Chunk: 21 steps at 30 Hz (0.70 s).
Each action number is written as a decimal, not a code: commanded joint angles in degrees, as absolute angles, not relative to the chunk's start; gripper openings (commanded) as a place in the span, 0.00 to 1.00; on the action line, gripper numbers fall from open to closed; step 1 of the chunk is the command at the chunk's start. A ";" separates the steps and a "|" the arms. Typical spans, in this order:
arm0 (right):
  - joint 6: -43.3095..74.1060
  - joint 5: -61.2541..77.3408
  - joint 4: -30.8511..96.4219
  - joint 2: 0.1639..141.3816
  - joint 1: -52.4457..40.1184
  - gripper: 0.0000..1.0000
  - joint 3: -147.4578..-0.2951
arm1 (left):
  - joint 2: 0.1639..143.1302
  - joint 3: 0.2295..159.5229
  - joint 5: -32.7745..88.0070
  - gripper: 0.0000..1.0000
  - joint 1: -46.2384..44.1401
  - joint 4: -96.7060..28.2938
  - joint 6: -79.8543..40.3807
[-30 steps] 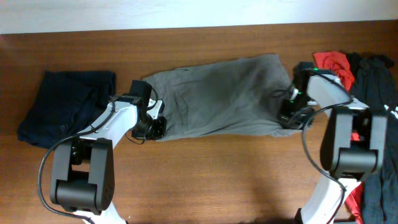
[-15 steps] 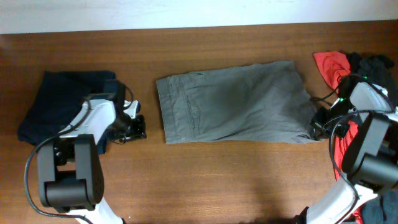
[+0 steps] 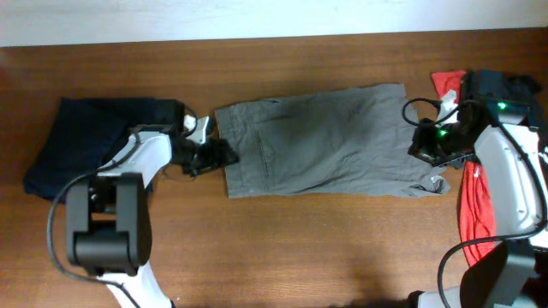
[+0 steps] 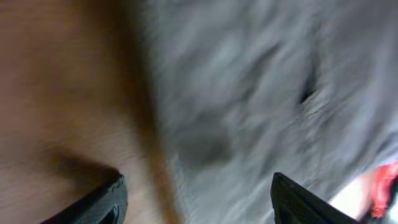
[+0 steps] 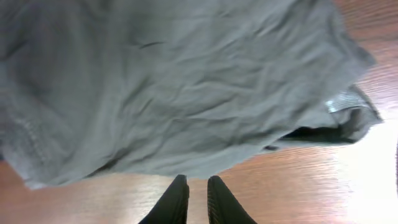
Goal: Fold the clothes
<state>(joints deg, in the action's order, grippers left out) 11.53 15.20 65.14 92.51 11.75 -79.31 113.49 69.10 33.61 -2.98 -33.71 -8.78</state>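
Wooden bench carried the clothes, spread flat at centre. Long axis ran left-right, with the waistband end pointing left, the leg hems right, and the right end angled slightly farther back. Navy garment lay at the left, apart from the grey one. Red garment lay at the right edge. Left gripper sat at the waistband's left edge, fingers spread apart; wrist view blurred, grey cloth's edge seen between them. Right gripper was over the hem end, fingers drawn together with nothing in them.
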 commanded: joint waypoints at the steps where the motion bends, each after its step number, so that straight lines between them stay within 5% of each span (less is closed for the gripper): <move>1: 10.96 15.92 65.58 91.85 9.85 0.17 -79.33 | 122.41 68.58 42.35 0.74 -4.16 -29.36 -14.39; 7: 10.98 16.14 66.06 91.85 8.95 0.17 -79.33 | 127.74 68.73 45.01 0.65 -6.00 -24.75 -17.15; 9: 10.98 16.12 66.32 91.85 8.95 0.17 -79.33 | 127.72 68.73 45.04 0.49 -6.24 -23.44 -17.15; 12: 10.98 16.12 66.87 91.85 8.95 0.17 -79.33 | 127.70 69.01 44.99 0.10 -6.26 -21.30 -17.12; 14: 10.96 16.12 67.11 91.85 8.95 0.17 -79.33 | 127.55 69.36 44.45 0.01 -6.15 -20.84 -17.04; 21: 10.96 16.10 67.37 91.85 8.95 0.17 -79.33 | 121.43 73.36 41.43 0.01 -1.83 -32.47 -11.14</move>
